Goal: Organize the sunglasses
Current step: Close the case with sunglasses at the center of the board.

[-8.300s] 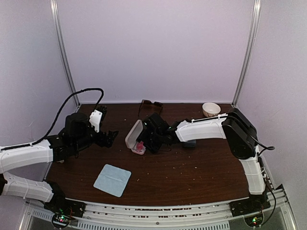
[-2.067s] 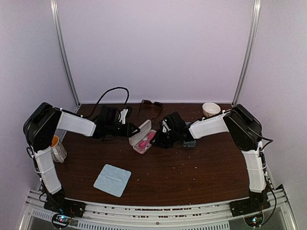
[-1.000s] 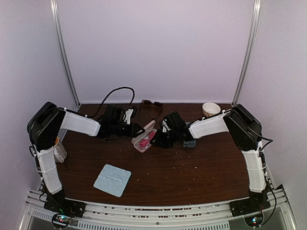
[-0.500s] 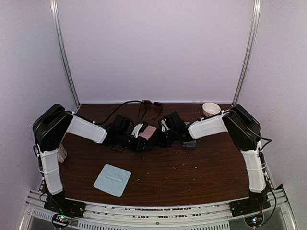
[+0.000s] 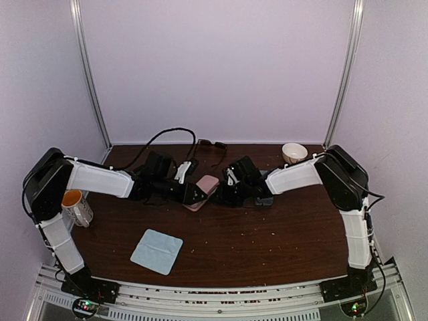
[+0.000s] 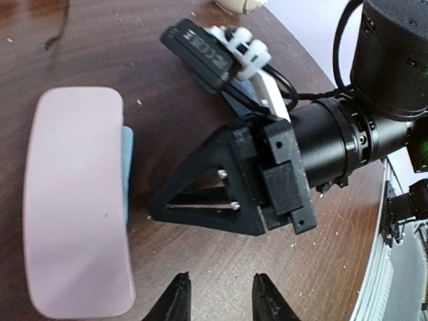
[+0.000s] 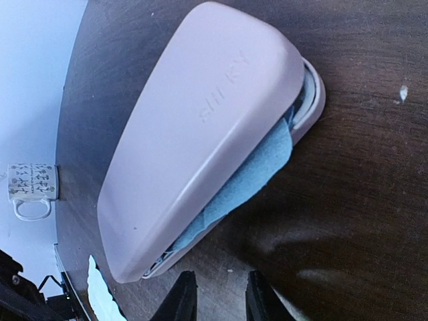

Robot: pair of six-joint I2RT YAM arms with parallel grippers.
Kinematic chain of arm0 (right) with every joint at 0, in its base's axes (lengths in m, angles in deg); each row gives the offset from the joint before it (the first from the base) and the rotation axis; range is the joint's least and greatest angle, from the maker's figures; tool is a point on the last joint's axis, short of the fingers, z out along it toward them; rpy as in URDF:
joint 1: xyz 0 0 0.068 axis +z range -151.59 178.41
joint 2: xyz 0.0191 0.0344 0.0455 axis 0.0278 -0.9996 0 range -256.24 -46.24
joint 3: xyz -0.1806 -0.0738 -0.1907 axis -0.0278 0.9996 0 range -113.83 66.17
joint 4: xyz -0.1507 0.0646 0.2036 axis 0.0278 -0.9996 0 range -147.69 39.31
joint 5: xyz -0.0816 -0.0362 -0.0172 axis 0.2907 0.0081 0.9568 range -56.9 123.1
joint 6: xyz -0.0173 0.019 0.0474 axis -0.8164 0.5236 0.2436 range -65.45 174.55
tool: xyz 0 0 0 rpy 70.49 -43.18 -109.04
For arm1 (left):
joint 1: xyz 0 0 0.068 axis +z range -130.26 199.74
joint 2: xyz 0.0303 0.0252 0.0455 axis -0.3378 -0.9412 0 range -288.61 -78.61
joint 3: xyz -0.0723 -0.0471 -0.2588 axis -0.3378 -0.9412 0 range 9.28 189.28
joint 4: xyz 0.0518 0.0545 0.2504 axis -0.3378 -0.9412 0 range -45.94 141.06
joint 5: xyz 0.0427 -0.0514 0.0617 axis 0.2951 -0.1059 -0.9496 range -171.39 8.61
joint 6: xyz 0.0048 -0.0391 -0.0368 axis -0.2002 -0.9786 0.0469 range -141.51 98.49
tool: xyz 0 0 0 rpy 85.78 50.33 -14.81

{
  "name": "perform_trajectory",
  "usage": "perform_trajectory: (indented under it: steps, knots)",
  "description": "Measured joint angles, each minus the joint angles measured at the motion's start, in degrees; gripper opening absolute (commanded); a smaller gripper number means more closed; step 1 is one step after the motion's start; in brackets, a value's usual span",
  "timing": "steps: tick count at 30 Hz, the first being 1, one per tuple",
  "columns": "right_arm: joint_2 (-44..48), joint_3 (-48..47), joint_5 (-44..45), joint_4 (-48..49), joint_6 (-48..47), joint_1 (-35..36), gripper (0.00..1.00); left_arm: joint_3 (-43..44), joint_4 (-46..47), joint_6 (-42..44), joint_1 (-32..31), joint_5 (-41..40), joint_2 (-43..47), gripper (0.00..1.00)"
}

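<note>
The pink case lies shut in the middle of the table, and a light-blue cloth sticks out of its seam. My left gripper hovers at the case's near-left side. In the left wrist view its fingers stand open over bare wood, with the case to their left. My right gripper is just right of the case. Its fingers are open with nothing between them, a little short of the case. The dark sunglasses rest at the back edge.
A mug stands at the left edge and a pale bowl at the back right. A second light-blue cloth lies flat near the front. A grey-blue case shows partly under the right arm. A black cable loops behind the left arm.
The pink case's lid has gone from standing up to lying shut. My left gripper moved right against the case and its jaws narrowed. The right gripper has hardly moved.
</note>
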Motion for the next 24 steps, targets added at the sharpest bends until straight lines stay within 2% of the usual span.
perform_trajectory:
  steps: [3, 5, 8, 12, 13, 14, 21, 24]
  knots:
    - [1.86, 0.52, 0.7, -1.53, -1.25, -0.17, 0.29, -1.29, -1.64, 1.7, 0.0, -3.04, 3.32, 0.43]
    - [3.56, 1.11, 1.33, -2.45, -2.23, -0.31, 0.31, -2.12, -3.15, 3.04, 0.0, -5.4, 5.42, 0.55]
    - [6.75, 2.1, 2.62, -4.44, -4.04, -0.59, 0.35, -3.41, -5.22, 5.31, 0.0, -9.16, 8.59, 0.69]
    - [11.04, 3.93, 4.9, -6.95, -6.78, -0.83, 0.39, -4.68, -7.1, 7.93, 0.0, -14.08, 11.17, 0.81]
    - [12.04, 4.5, 5.33, -7.67, -7.41, -0.9, 0.39, -4.98, -7.43, 8.59, 0.0, -15.23, 11.56, 0.87]
    - [12.87, 4.94, 6.01, -8.31, -8.0, -0.94, 0.39, -5.18, -7.72, 9.07, 0.0, -16.44, 11.76, 0.96]
    - [17.05, 9.46, 8.87, -11.41, -11.21, -2.03, 0.41, -4.83, -9.79, 11.98, -0.02, -21.05, 11.47, 0.98]
    - [18.6, 12.13, 10.1, -12.37, -11.76, -2.82, 0.42, -1.49, -12.11, 13.62, 0.0, -22.08, 8.83, 0.98]
